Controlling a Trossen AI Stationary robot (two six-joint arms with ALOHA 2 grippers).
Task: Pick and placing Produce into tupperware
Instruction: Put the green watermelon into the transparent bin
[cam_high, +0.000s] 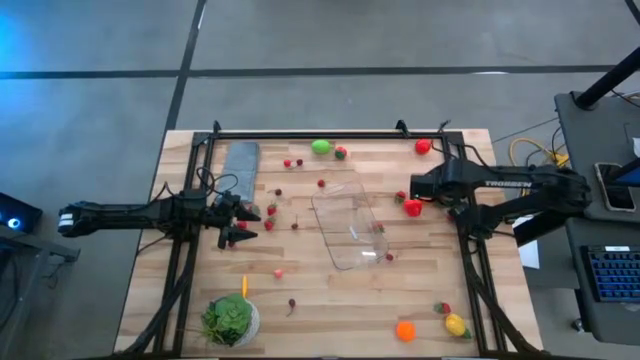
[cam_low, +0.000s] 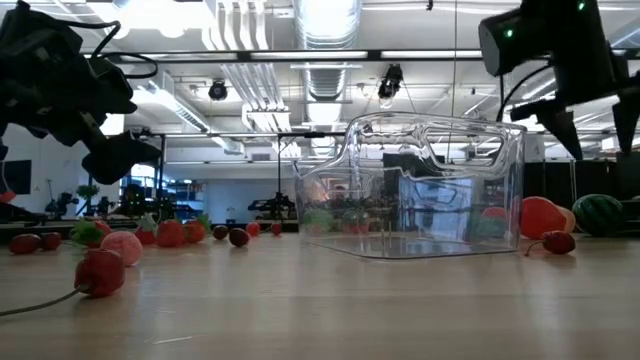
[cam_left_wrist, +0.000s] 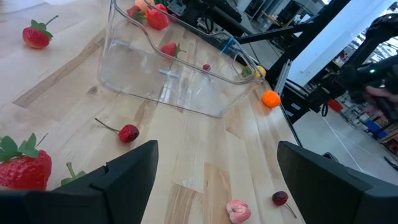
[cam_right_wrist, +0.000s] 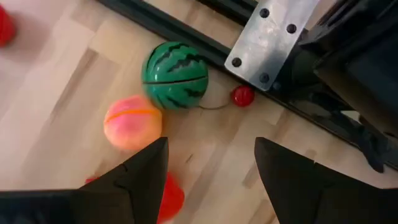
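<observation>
Right claw (cam_right_wrist: 211, 180), parted and empty, half hides a red fruit (cam_right_wrist: 171, 196); left claw (cam_left_wrist: 214, 180) gapes.

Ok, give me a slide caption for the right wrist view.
Right gripper open above the table near a striped melon, a peach and a cherry.

Overhead straight-down and level tabletop views, both on the clear tub (cam_high: 349, 228); two close, downward-angled wrist views.

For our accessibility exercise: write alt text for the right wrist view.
The right gripper, fingers apart, hangs over a wooden table above a striped green melon, a peach-coloured fruit and a small red berry beside a black frame rail.
</observation>
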